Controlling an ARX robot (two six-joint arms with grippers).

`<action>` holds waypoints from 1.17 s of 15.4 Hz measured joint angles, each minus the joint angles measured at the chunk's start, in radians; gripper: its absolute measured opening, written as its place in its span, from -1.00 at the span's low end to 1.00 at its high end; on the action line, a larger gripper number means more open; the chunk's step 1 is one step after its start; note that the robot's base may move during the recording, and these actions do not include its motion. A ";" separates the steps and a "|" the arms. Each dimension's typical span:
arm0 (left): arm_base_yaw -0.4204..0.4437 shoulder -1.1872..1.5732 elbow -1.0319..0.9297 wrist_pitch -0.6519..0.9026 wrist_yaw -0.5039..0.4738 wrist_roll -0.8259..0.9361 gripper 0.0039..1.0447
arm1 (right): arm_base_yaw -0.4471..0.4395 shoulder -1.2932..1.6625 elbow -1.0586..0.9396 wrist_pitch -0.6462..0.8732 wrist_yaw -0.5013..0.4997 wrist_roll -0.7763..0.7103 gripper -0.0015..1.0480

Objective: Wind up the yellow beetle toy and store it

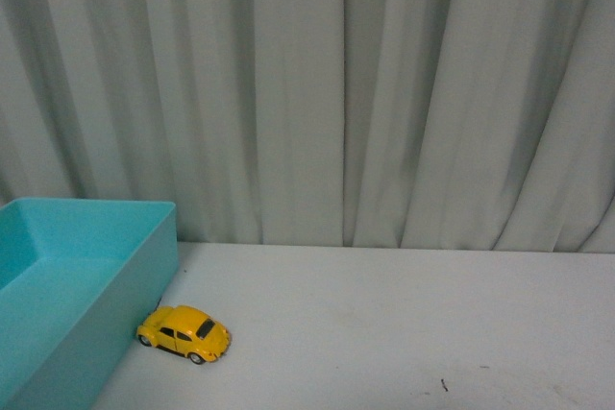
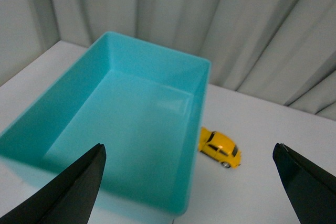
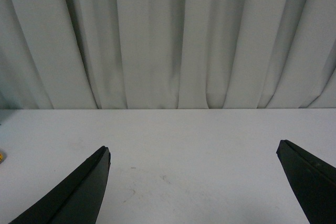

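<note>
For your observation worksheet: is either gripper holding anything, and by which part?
Nothing is held. The left gripper and right gripper both stand open and empty; the yellow beetle toy sits untouched.

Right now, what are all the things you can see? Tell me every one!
Car: one, yellow, on the table close beside the bin's right wall.
Bin: one, turquoise, on the table at the left, nothing seen inside it.
Table: one, white, under everything.
Curtain: one, pale grey, hanging behind the table.
Left gripper: one, black, jaws open, above the bin and holding nothing.
Right gripper: one, black, jaws open, above bare table and holding nothing.
</note>
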State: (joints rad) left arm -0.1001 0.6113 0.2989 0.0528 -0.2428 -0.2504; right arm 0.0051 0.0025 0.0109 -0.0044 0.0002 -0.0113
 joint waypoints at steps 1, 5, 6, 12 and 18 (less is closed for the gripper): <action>-0.002 0.199 0.063 0.149 0.022 0.025 0.88 | 0.000 0.000 0.000 0.001 0.000 0.000 0.87; -0.037 0.732 0.337 0.330 0.089 0.233 0.88 | 0.000 0.001 0.000 0.000 0.000 0.000 0.87; -0.061 0.822 0.420 0.322 0.119 0.308 0.88 | 0.000 0.001 0.000 0.000 0.000 0.000 0.87; -0.192 1.154 0.865 -0.037 0.292 1.056 0.88 | 0.000 0.001 0.000 0.000 0.000 0.000 0.87; -0.175 1.362 1.035 -0.407 0.139 1.753 0.88 | 0.000 0.000 0.000 0.000 0.000 0.000 0.87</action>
State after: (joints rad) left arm -0.2756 1.9732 1.3334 -0.3546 -0.1036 1.5028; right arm 0.0051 0.0029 0.0109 -0.0040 0.0006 -0.0109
